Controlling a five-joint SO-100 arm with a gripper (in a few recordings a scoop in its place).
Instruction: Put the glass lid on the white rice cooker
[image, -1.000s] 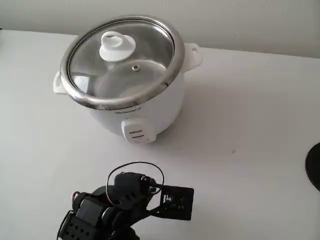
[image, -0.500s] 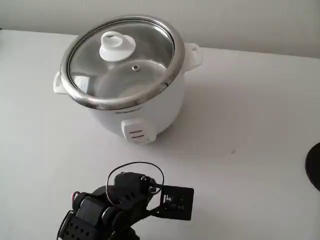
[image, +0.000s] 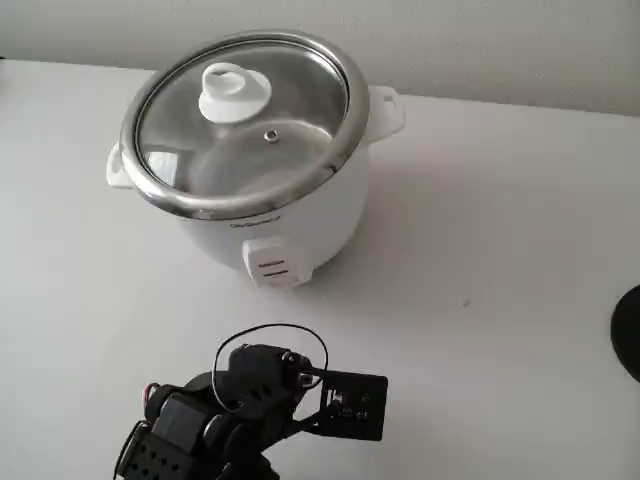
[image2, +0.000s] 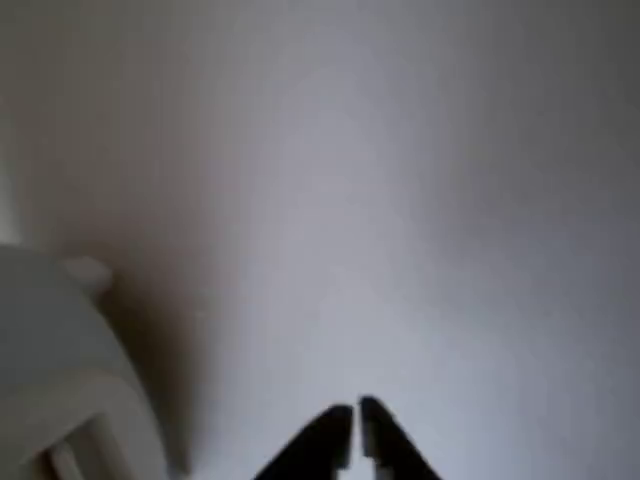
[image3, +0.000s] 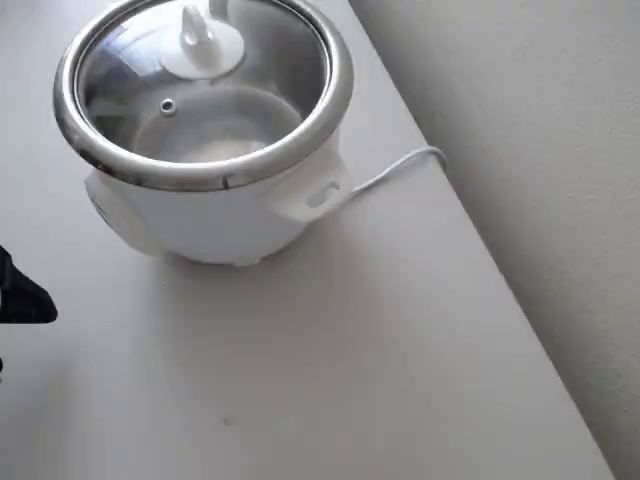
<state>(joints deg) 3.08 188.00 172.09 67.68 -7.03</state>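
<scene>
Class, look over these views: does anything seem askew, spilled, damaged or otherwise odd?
Nothing stands out. The glass lid sits level on the white rice cooker; no spill or damage shows on the table.

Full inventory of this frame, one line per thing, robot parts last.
glass lid: one, clear with steel rim and white knob, seated on the cooker.
white rice cooker: one, white, back left of the table in the fixed view.
power cord: one, white, running from the cooker to the table edge in the overhead view.
table: one, white, under everything.
dark object: one, black, cut off at the fixed view's right edge; cannot tell what.
arm: one, black, in front of the cooker.
gripper: one, black, fingertips nearly together, empty, over bare table.
</scene>
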